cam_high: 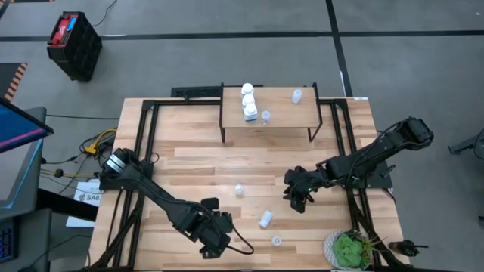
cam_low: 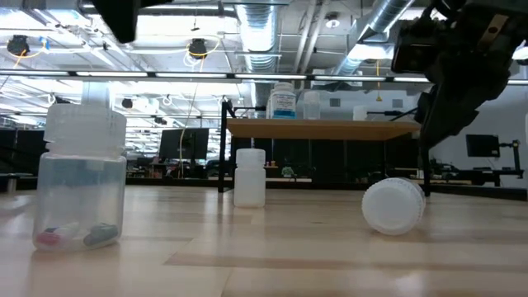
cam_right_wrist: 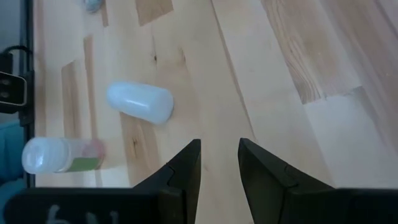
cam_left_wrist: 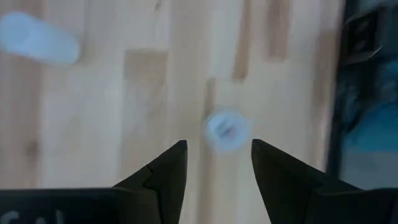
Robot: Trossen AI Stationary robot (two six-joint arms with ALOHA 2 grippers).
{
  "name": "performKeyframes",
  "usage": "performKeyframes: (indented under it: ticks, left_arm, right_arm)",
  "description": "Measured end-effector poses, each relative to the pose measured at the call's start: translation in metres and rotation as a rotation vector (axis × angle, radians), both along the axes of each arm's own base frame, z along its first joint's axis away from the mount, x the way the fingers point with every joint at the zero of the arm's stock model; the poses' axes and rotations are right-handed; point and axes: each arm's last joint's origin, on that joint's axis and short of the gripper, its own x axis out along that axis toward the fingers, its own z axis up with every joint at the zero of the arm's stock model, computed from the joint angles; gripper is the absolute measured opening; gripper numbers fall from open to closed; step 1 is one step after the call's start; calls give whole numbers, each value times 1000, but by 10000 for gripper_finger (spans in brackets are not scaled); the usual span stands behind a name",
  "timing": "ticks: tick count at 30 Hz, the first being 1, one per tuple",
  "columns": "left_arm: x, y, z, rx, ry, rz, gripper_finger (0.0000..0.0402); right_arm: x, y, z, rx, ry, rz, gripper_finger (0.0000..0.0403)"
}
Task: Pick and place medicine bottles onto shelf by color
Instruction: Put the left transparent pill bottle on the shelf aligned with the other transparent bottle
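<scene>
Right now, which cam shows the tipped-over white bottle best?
The right wrist view: the tipped-over white bottle lies on its side, whole and unobstructed. The low view shows only its round end. The high view shows it small, on the tabletop. In the left wrist view it is a blur at the edge.

The slatted table (cam_high: 189,162) carries the shelf (cam_high: 283,113), three loose bottles (cam_high: 265,219) and a potted plant (cam_high: 349,249).
</scene>
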Motion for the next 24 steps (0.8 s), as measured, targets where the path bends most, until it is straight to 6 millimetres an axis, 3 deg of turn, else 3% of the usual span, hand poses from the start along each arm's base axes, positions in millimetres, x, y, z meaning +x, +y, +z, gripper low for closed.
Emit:
performKeyframes:
  ticks: [6,12,18,24]
  left_arm:
    - [1,-1,-3,-33,-2,89,172]
    - [3,-2,-10,-39,21,144,214]
    - [9,-9,-37,-35,108,109,257]
    - [15,-13,-58,-7,144,104,265]
  right_arm:
    - [0,0,0,0,3,1,131]
    - [0,0,0,1,3,2,131]
    - [-1,0,-1,-1,11,2,131]
    - [-1,0,-1,-3,17,2,131]
